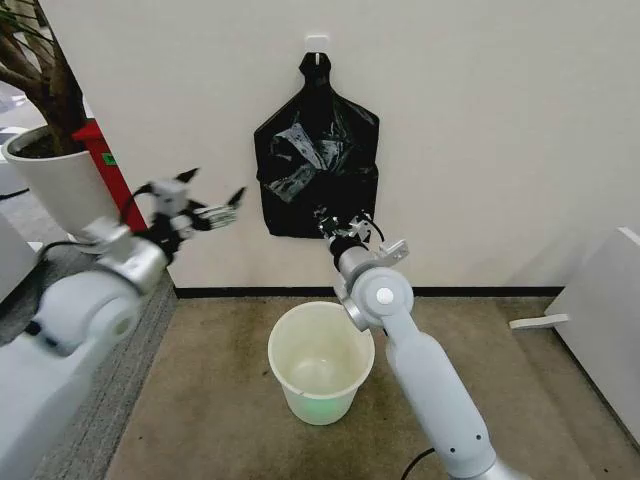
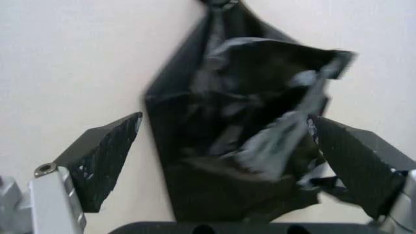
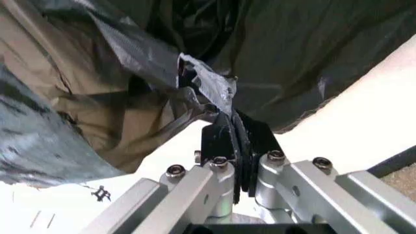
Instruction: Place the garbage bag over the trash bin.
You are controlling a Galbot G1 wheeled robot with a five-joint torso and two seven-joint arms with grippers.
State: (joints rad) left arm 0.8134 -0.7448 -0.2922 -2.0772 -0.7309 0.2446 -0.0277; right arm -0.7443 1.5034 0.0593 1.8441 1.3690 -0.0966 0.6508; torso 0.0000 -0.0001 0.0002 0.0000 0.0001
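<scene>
A flat black bag bundle (image 1: 345,190) hangs by its neck from a white wall hook (image 1: 317,42). The glossy, crinkled garbage bag (image 1: 300,150) bulges from its front. My right gripper (image 1: 345,222) is shut on the bag's lower edge; in the right wrist view a fold of the garbage bag (image 3: 208,90) is pinched at the gripper (image 3: 237,141). My left gripper (image 1: 212,195) hovers open to the left of the bundle, not touching it. In the left wrist view its wide-spread fingers (image 2: 104,161) frame the garbage bag (image 2: 240,122). The cream-white trash bin (image 1: 318,405) stands on the floor below.
A large white plant pot (image 1: 60,185) with a tree stands at the left, with a red box (image 1: 105,160) beside it against the wall. A white panel (image 1: 600,320) is at the right. Brown floor surrounds the bin.
</scene>
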